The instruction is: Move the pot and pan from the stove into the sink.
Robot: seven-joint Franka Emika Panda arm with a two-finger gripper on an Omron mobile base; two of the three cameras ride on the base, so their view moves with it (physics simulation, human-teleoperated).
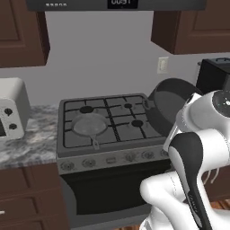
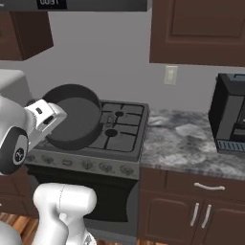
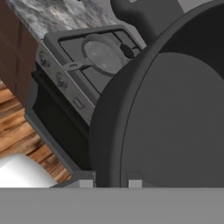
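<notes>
One pot [image 2: 72,117] tilted, clamped in end effector [image 3: 110,183] | pan [image 1: 90,126] on stove [image 1: 112,155]

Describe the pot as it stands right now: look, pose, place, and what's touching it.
The pot is deep, round, dark grey and matte like metal, with straight sides and looks empty. It is lifted off the stove and tipped on its side, its opening facing the cameras. The gripper is shut on its rim; the stove does not appear to touch it.

White arm [image 1: 193,152] raised and bent at the elbow, forearm reaching forward, wrist [image 2: 45,117] rolled sideways, claw [image 3: 110,181] closed on the rim of the pot [image 2: 72,117] — one fingertip [image 3: 85,182] on either side of the wall — pot held tilted, lifted.
</notes>
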